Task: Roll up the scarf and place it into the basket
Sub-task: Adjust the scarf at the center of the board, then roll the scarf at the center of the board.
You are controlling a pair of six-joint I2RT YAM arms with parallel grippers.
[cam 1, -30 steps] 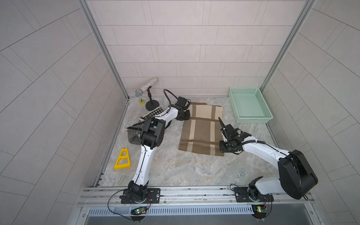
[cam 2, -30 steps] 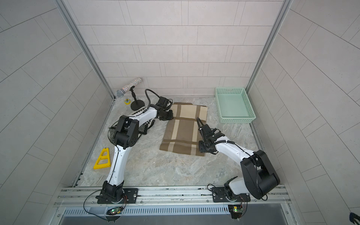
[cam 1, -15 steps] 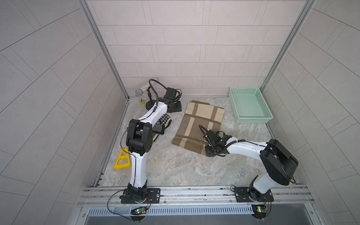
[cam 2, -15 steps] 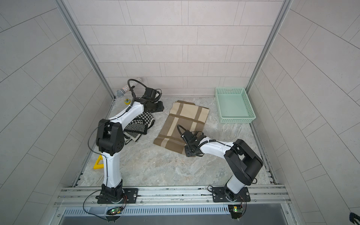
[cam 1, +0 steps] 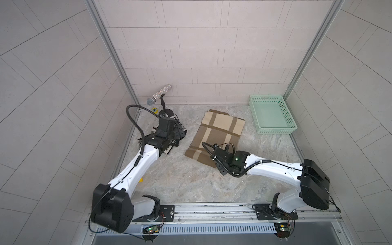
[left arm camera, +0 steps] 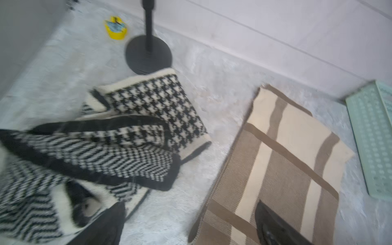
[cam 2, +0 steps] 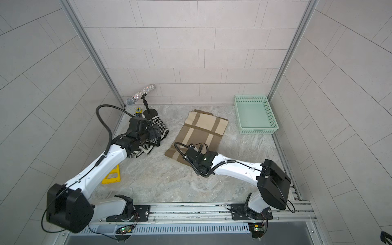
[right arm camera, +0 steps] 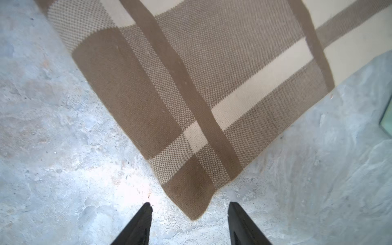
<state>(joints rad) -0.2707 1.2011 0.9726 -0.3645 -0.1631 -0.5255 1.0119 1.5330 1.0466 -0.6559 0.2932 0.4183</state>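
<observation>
The scarf is tan with cream stripes and lies flat and askew on the marble floor in both top views. My right gripper is open at its near right corner, whose tip lies loose on the floor between the black fingertips. My left gripper hangs wide open left of the scarf, holding nothing. The mint-green basket stands empty at the back right, next to the scarf's far right corner.
A black-and-white knitted scarf lies crumpled under my left arm. Behind it stand a glittery microphone on a black stand and a small yellow object. A yellow triangle lies by the left wall.
The scarf's near end has swung left. My right gripper followed it and opened, letting the corner go. My left gripper left the far left corner, drew back over the black-and-white scarf and opened.
</observation>
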